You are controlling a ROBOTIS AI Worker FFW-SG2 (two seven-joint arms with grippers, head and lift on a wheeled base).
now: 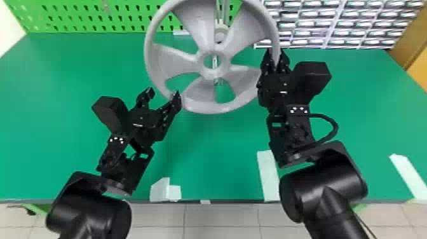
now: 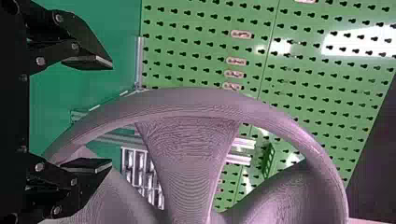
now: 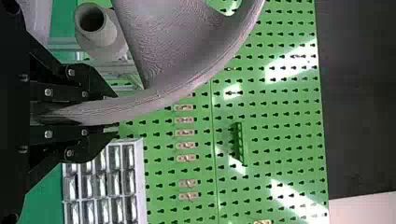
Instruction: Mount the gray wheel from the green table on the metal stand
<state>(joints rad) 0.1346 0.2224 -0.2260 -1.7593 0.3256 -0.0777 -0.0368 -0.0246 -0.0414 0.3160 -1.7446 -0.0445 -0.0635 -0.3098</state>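
Right gripper (image 1: 275,54) clamped on wheel (image 1: 182,63) rim, left gripper (image 1: 163,92) wide open, empty, stand (image 1: 221,30) behind wheel, pegboard (image 1: 92,16) far left, bins (image 1: 336,23) far right

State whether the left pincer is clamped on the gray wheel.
No, the left pincer is open, its fingers wide apart beside the gray wheel.

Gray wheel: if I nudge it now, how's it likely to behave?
The gray wheel looks stiff, its broad spokes joining hub and rim. The wide gaps between them suggest it may be light for its size. Clamped at one side of the rim by the right gripper, it could pivot about that grip if pushed.
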